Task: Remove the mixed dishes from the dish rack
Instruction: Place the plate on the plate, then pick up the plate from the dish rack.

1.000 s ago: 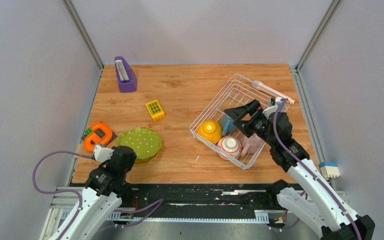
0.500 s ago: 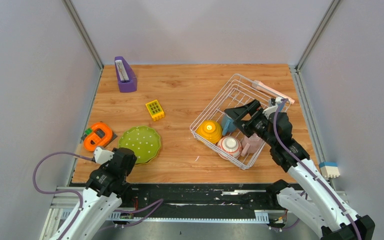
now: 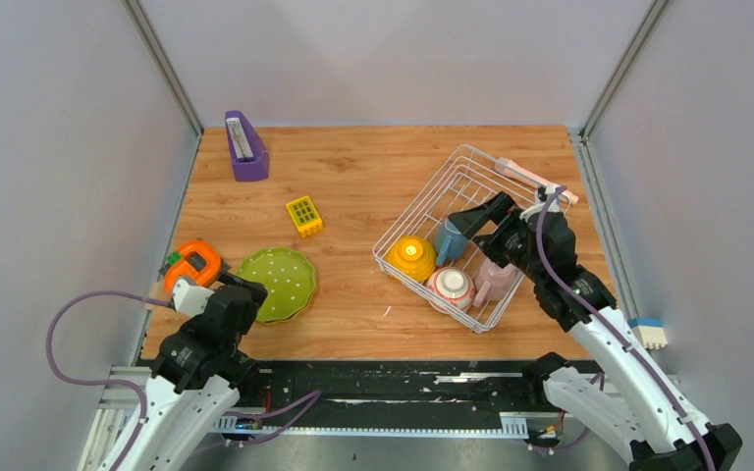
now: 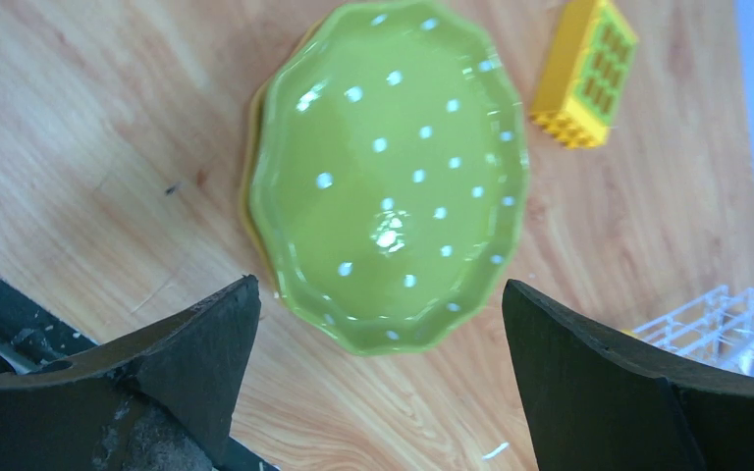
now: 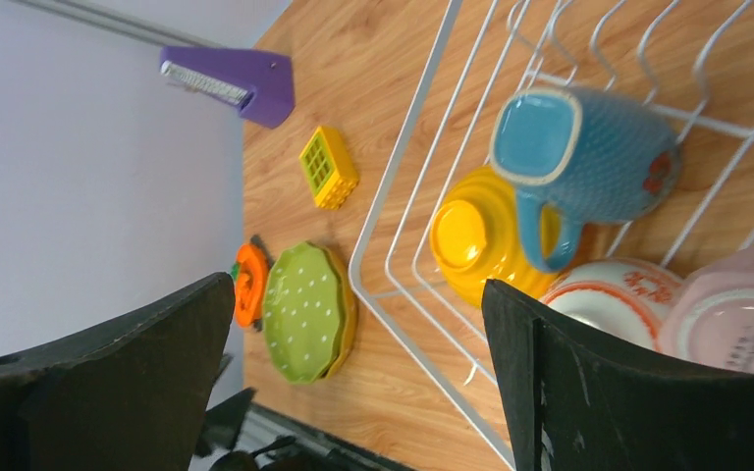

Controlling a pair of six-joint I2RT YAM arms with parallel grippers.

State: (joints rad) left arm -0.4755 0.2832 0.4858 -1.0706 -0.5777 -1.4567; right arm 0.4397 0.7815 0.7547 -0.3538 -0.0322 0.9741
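Jaws, left gripper [image 4: 378, 294]: released and spread wide, with nothing held. I see them hanging over the worktop [image 3: 353, 177].
Green dotted plate [image 4: 388, 177]: lies flat on the worktop just ahead of the left jaws, framed in the gap between them. It is out of the rack, and neither finger touches it.
Yellow plate [image 4: 248, 196]: sits under the green one, and I make out only a sliver of its rim on the side of the left-hand finger.
Yellow grid block [image 4: 584, 74]: beyond the plates, off towards the right-hand finger, apart from both plates.
Jaws, right gripper [image 5: 353, 289]: released too, wide apart and empty, held above the dish rack [image 3: 418, 201].
Blue mug [image 5: 589, 147]: upside down in the rack, ahead of the right-hand finger, with its handle towards the bowl.
Yellow-orange bowl [image 5: 476, 235]: upside down, touching the mug's handle, just ahead of the gap between the right jaws.
Red-rimmed cup [image 5: 609, 294]: in the rack close beside the right-hand finger, next to the pink mug [image 5: 736, 314].
Orange gadget [image 3: 194, 265]: just beside the left gripper, on its outer side.
Purple holder [image 3: 245, 147]: far ahead of both grippers, well apart from everything else.
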